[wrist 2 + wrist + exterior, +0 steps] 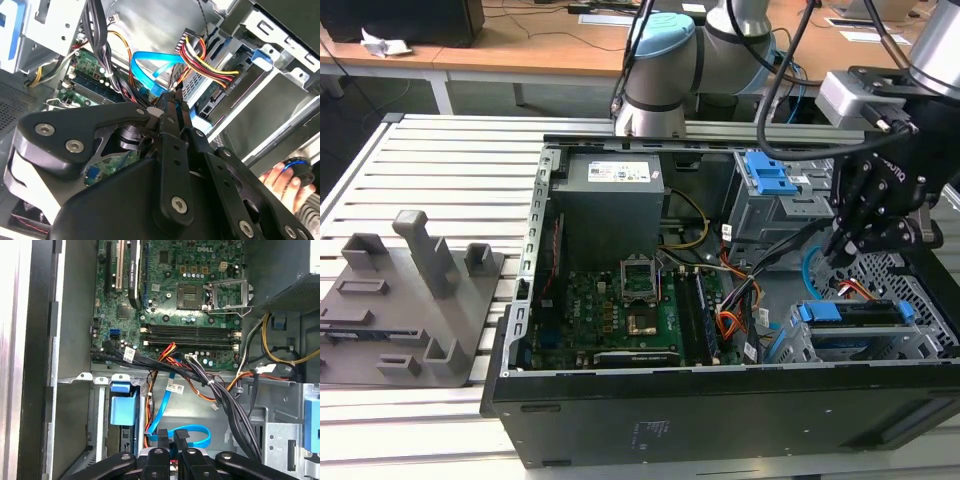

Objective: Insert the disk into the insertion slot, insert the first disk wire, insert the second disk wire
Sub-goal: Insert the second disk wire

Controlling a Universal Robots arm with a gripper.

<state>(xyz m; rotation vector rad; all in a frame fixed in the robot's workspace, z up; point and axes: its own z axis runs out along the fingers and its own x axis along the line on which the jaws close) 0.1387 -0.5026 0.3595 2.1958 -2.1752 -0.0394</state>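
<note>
A slatted pale-grey bench (440, 150) spans the foreground — behind its far edge stand wooden desks (520, 45), one carrying crumpled white paper (382, 44).

Computer case (720, 420): matt black painted sheet metal outside, bare dull grey metal inside; the insertion slot (910, 290) is perforated silver sheet metal, lightly reflective. The disk (850, 312) sits in a bright blue, smooth plastic frame, and the second disk wire (150, 75) is smooth, slightly glossy light blue plastic. The gripper (172, 102) is matt black with bright metal screw heads; the motherboard (190, 300) is a glossy green board.
</note>
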